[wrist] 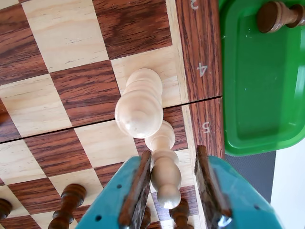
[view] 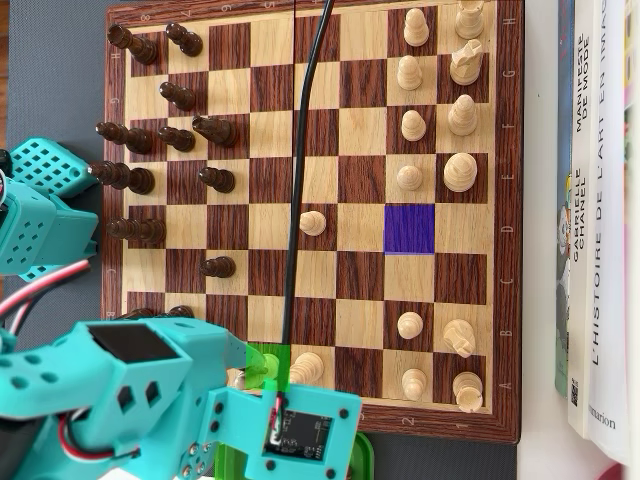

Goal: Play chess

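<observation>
Two light pieces sat directly ahead of the claw (wrist: pixel 174 191) in the wrist view. I noted a light bishop-like piece (wrist: pixel 164 164) standing between the two teal fingers (wrist: pixel 128 195), its rounded top lying level with the brown finger pads. The jaws stood mostly shut, with a clear gap only on the right side of the piece; I saw the left pad up against it. Just beyond it, and partly overlapping it in this view, stood a larger light piece (wrist: pixel 139 105) near the board's folding seam.

I recorded the chessboard (wrist: pixel 71 62) filling most of the wrist view, with its dark border strip bearing the numerals 4 and 5 running beside the claw. Dark pieces (wrist: pixel 69 202) showed at the lower left edge, close to the left finger. Beside the board lay a green tray (wrist: pixel 259 81), with one dark piece (wrist: pixel 276 16) lying on its side at the tray's upper end.

From the overhead view, I observed the teal arm (view: pixel 130 390) reaching over the board's lower left corner, covering the claw itself. A light piece (view: pixel 305 368) stood just beside the arm's front on the bottom rows, next to a green-tinted square (view: pixel 265 362). One square toward the right was tinted blue-violet (view: pixel 409 228) and held nothing. Dark pieces (view: pixel 160 135) were ranked along the left side, light pieces (view: pixel 440 100) along the right. A black cable (view: pixel 303 150) crossed the board. Books (view: pixel 595 220) lay on the counter to the right of the board.
</observation>
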You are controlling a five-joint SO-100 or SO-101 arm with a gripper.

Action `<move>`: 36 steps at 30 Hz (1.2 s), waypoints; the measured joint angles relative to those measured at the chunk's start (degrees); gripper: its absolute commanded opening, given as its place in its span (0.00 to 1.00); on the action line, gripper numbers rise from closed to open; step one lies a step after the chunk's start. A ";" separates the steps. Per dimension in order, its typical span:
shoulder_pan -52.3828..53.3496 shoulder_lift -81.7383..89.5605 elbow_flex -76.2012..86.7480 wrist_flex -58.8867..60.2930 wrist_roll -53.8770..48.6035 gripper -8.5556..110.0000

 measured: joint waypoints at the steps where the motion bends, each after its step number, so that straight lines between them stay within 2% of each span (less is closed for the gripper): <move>1: -0.18 0.00 0.00 0.00 0.00 0.20; 21: -2.02 7.29 0.00 0.00 0.00 0.20; 31: -2.11 24.08 2.55 0.00 0.00 0.20; 36: -5.54 34.19 7.56 -1.67 0.18 0.20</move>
